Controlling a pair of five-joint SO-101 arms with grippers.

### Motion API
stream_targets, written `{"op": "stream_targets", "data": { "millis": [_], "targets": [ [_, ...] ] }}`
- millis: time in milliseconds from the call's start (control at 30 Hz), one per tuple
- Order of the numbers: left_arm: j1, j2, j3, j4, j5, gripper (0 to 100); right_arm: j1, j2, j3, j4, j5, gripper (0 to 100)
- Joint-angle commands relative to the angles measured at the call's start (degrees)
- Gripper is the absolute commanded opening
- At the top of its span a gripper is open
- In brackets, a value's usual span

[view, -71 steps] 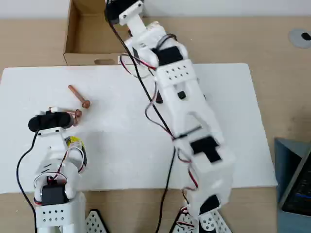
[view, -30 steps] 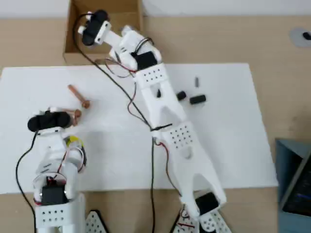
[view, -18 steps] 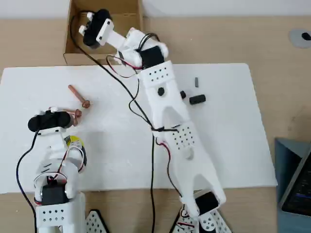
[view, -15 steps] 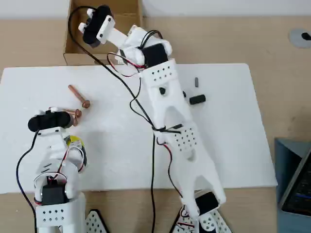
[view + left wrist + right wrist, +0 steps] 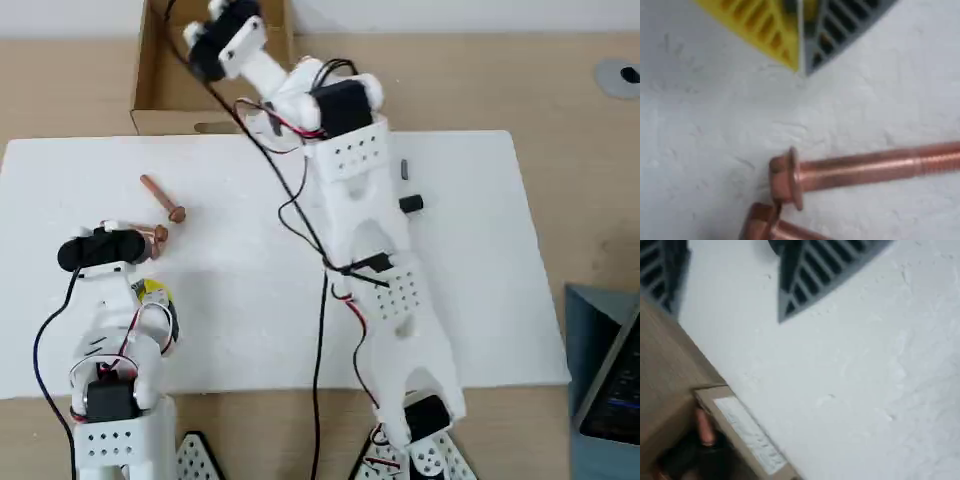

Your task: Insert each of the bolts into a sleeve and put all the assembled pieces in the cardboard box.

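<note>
The left arm (image 5: 118,335) stood at the near left corner of the white mat (image 5: 230,310). In its wrist view the left gripper (image 5: 800,64) was closed, its yellow and grey fingertips meeting at a point just above the mat, with nothing between them. Just beside those tips lay a copper bolt (image 5: 850,170) flat on the mat, its flanged head toward the gripper. The head of a second bolt (image 5: 762,226) was touching that flange. Neither bolt was touched by the gripper.

In the high view two bolts (image 5: 150,236) lay at the left gripper and a third (image 5: 161,198) slightly beyond them. Across the mat, beside the right arm (image 5: 375,260), lay a black sleeve (image 5: 411,204). A smaller dark piece (image 5: 404,169) lay just beyond it, apart from it.

At the far edge, the right gripper (image 5: 218,42) was beside the cardboard box (image 5: 146,85). Its wrist view showed the right gripper (image 5: 730,310) well open, dark fingers (image 5: 810,277) wide apart, holding nothing. Inside the box wall (image 5: 747,437) lay a dark piece with a copper end (image 5: 702,427); whether it was fully assembled could not be told.
</note>
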Motion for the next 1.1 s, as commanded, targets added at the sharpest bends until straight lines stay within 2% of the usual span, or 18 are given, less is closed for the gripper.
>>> {"op": "stream_targets", "data": {
  "millis": [0, 233, 533, 733, 900, 967, 1067],
  "targets": [
    [-0.4, -0.2, -0.2, -1.0, 0.2, 0, 1.6, -6.5, -2.6, 1.2, -1.8, 14.9],
    [-0.4, -0.2, -0.2, -1.0, 0.2, 0, 1.8, -12.8, 5.0, 1.3, -1.8, 14.9],
    [-0.4, -0.2, -0.2, -1.0, 0.2, 0, 3.4, -33.2, 38.5, 1.2, -1.8, 14.9],
    [-0.4, -0.2, -0.2, -1.0, 0.2, 0, 10.7, -40.7, 57.1, 1.2, -1.7, 14.9],
    [-0.4, -0.2, -0.2, -1.0, 0.2, 0, 17.5, -40.5, 64.2, 0.8, -1.2, 15.1],
    [-0.4, -0.2, -0.2, -1.0, 0.2, 0, 19.3, -39.3, 65.0, 0.4, 0.9, 15.1],
    [-0.4, -0.2, -0.2, -1.0, 0.2, 0, 21.5, -36.7, 64.9, 0.5, 9.6, 15.1]
  ]
}}
